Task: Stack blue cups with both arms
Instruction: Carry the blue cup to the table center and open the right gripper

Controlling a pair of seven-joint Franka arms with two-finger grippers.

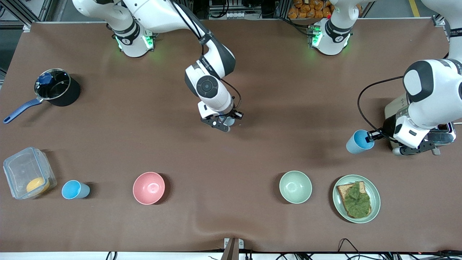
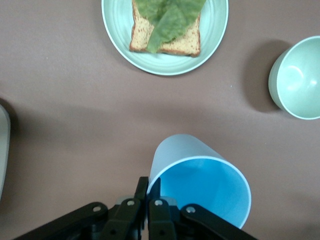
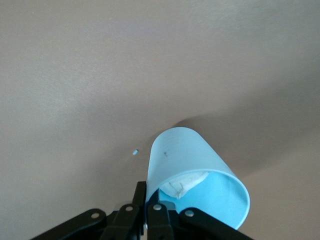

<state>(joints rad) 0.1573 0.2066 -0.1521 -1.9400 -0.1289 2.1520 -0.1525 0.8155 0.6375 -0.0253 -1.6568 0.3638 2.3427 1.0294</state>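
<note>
Over the table, each tool [image 1: 371, 136] [image 1: 228, 124] gripping a blue cup [image 1: 358, 141] [image 3: 197, 172]

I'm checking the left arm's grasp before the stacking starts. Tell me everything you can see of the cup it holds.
The blue cup is a small, light-blue, tapered tumbler without a handle, plastic by its look, with a brighter blue inside that looks empty. The left hand is shut on its rim, one finger inside and one outside. It hangs tilted, over bare table beside the toaster, toward the left arm's end.
</note>
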